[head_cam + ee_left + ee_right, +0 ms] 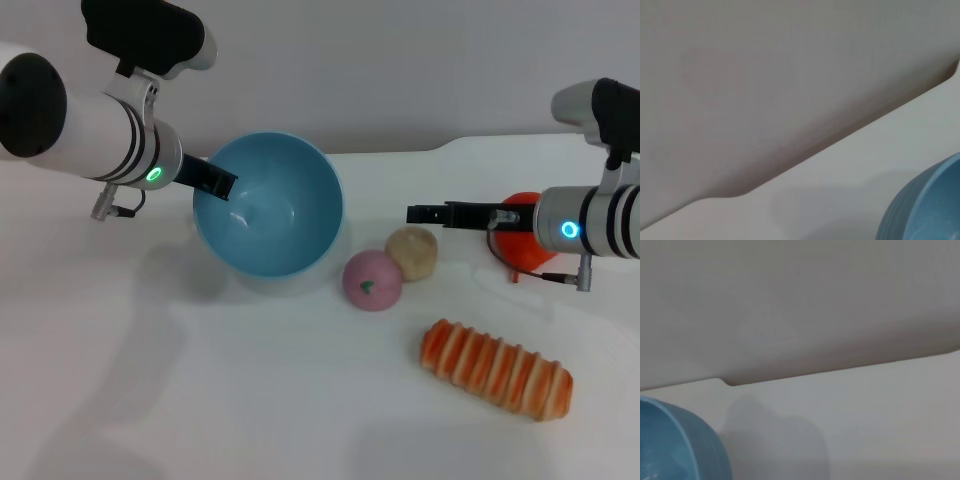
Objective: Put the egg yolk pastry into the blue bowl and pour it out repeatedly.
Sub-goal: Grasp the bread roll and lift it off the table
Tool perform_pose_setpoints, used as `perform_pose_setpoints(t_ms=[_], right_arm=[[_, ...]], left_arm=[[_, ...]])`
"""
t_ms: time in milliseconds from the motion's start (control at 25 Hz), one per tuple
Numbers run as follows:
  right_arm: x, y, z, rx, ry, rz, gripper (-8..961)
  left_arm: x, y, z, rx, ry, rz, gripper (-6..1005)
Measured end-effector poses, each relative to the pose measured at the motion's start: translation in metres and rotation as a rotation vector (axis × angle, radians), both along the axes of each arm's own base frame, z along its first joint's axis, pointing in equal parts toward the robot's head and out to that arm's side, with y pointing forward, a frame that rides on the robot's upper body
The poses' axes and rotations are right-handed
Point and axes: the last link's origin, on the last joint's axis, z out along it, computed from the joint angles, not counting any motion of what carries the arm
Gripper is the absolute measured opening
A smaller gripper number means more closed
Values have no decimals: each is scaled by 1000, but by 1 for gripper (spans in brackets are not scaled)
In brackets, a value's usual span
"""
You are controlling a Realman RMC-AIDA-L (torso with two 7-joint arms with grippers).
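Note:
The blue bowl (268,215) is tilted with its opening toward me and is empty inside. My left gripper (215,180) is shut on the bowl's left rim and holds it tipped. The bowl's outer wall also shows in the left wrist view (927,210) and in the right wrist view (670,442). The egg yolk pastry (412,252) lies on the table to the right of the bowl, touching a pink ball (372,280). My right gripper (415,214) hovers just above and to the right of the pastry, pointing left, holding nothing.
A long orange-striped bread (497,370) lies at the front right. A red-orange object (520,240) sits behind my right wrist. The white table's (200,400) back edge meets a grey wall.

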Motion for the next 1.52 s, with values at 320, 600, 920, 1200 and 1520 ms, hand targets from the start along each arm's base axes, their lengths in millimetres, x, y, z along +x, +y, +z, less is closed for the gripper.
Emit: perform_pose_setpoints(t_ms=[320,600,920,1200,1520], right_arm=[[11,-7,-5,-3,2,-49,661],[11,-6,-9,15,-14,-51,660],[-4,-7,-21,-50,19,-29,659],[9,-11,-14,-87,6,-123,656],[9,-11,-13,-66,3,-102,647]], left_arm=[[0,1,1,1,2,-3,0],[3,1,2,4,1,-13,-1],[3,1,1,1,1,-12,0],[3,0,0,-1,0,-9,-1],[4,1,0,5,-4,-16,0]])
